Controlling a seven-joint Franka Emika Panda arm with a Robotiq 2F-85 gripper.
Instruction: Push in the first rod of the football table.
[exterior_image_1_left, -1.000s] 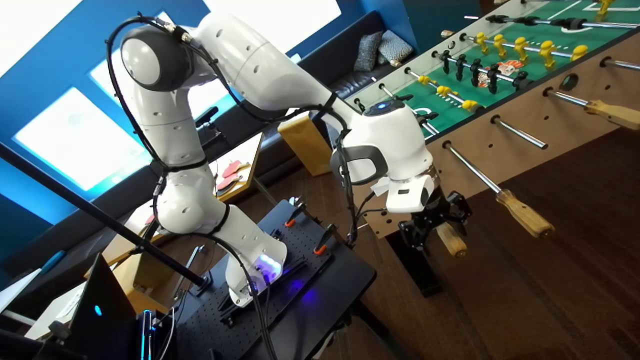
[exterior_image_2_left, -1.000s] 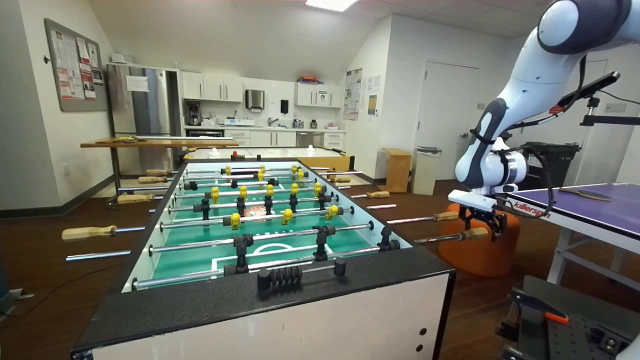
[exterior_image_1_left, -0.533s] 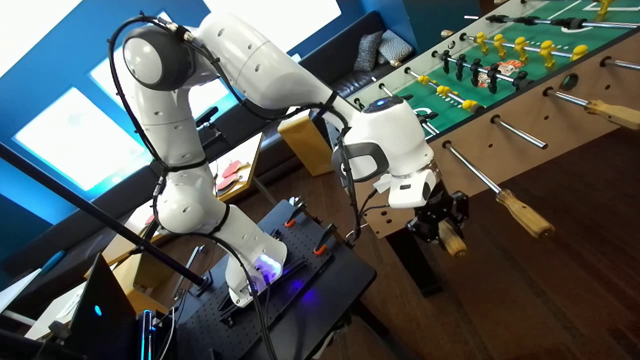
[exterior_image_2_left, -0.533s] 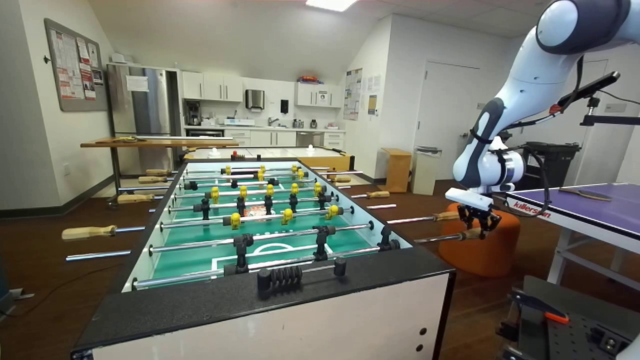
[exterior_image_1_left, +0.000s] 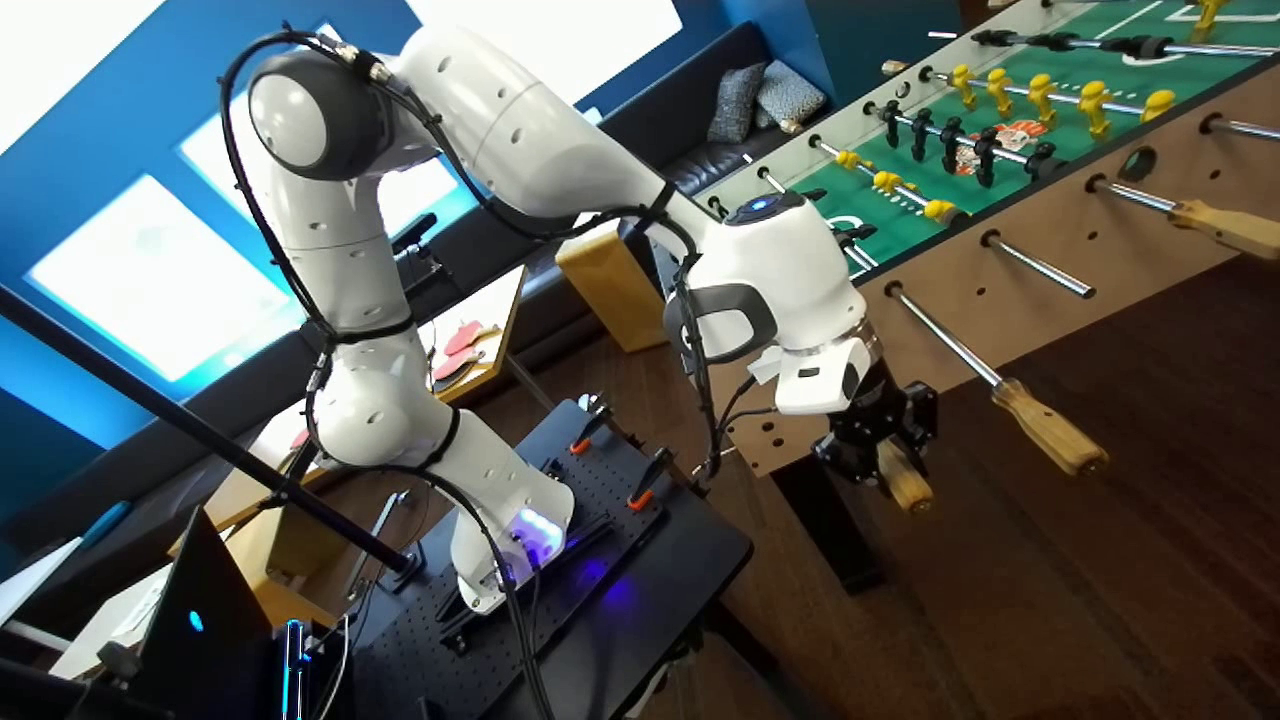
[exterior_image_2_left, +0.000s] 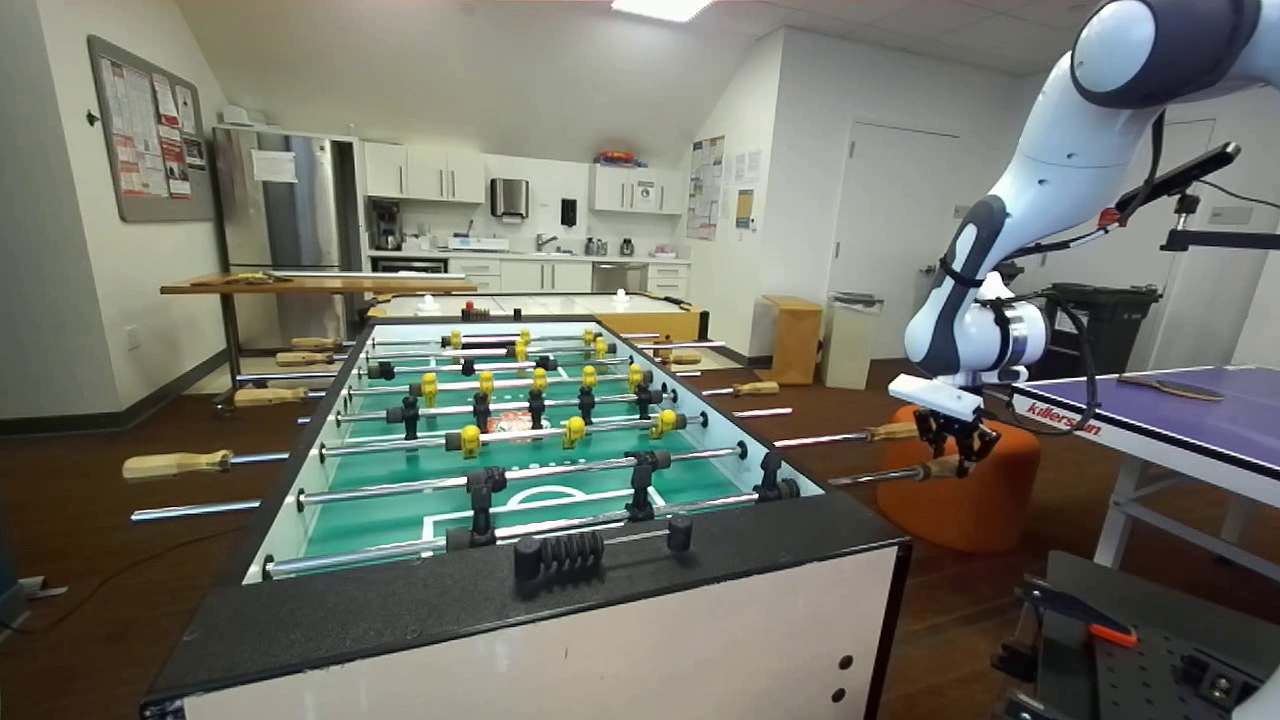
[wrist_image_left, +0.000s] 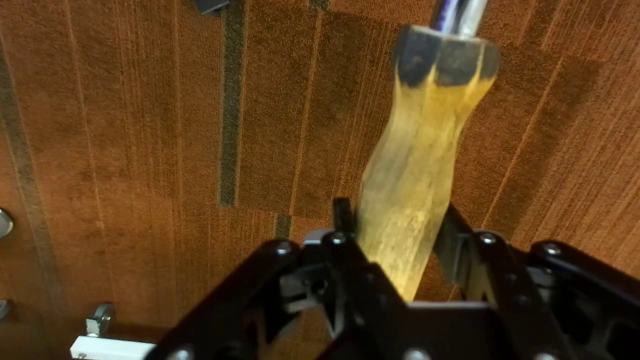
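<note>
Wrist view shows the tool (wrist_image_left: 397, 215) closed around the tapered wooden handle (wrist_image_left: 407, 185) of the first rod (wrist_image_left: 419, 150), its fingers (wrist_image_left: 343, 215) one to each side and seemingly touching the wood. Its hold is toward the outer part; there the handle tip is hidden, but in an exterior view the handle tip (exterior_image_1_left: 918, 503) pokes out past the fingers.

From the fingers the handle's long axis runs up the wrist view, leaning slightly right, through a dark collar (wrist_image_left: 446, 60) into the silver shaft (wrist_image_left: 459, 17). The push turns on that line: the football table (exterior_image_2_left: 560, 640) lies along it on the collar side, so I judge the tool should travel straight along the shaft; sideways drift would probably make it bind.

In an exterior view a long stretch of shaft stands out between table side and handle, and a dark stop (exterior_image_2_left: 788, 490) on the same rod sits close to the inner wall there. The rod looks drawn well out, the push not yet made. Next along, the neighbouring rod (exterior_image_1_left: 1020, 402) runs roughly parallel, near but apart from the tool; keeping on axis should avoid it.
</note>
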